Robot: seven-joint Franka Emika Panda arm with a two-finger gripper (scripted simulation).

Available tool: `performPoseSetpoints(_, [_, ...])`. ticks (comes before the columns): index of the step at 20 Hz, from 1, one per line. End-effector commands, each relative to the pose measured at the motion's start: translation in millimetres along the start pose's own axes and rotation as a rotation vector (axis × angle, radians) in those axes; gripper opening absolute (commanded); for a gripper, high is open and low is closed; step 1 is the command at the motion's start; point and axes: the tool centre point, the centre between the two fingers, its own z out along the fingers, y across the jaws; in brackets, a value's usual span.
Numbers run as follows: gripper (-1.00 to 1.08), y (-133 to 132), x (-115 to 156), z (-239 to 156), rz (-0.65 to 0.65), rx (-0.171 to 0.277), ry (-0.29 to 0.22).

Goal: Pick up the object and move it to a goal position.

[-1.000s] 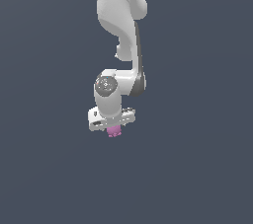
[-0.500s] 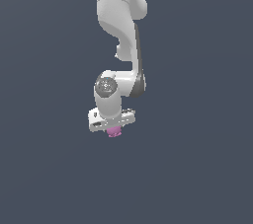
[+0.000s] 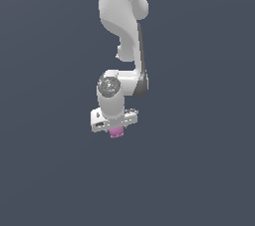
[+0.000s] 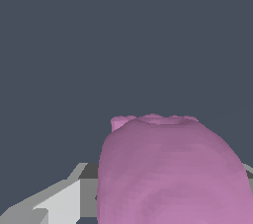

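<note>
Pink-purple object [image 3: 116,132] sits clamped in the white hand [image 3: 115,129], poking out at 6 o'clock beneath it.

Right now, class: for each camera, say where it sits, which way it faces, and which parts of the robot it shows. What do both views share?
Exterior view: off the arm, facing the white arm, gripper and pink blob beneath it.
Wrist view: on the wrist, looking past a finger at the blob close up.
Shared: the pink blob.

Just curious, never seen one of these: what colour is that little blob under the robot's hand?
Pink-purple, all over the object; the wrist view shows it best.
</note>
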Motion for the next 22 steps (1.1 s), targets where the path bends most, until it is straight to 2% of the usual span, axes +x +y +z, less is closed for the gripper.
performPoseSetpoints(1, [-1.0,-10,1,-6,-0.001,0.0,0.001])
performPoseSetpoints(6, [-1.0,-45,1,-25,-0.002,0.0,0.001])
performPoseSetpoints(16, [-1.0,-148,5,-84,-0.002,-0.001,0.0])
performPoseSetpoints(22, [-1.0,-194,8,-111,-0.001,-0.001,0.0])
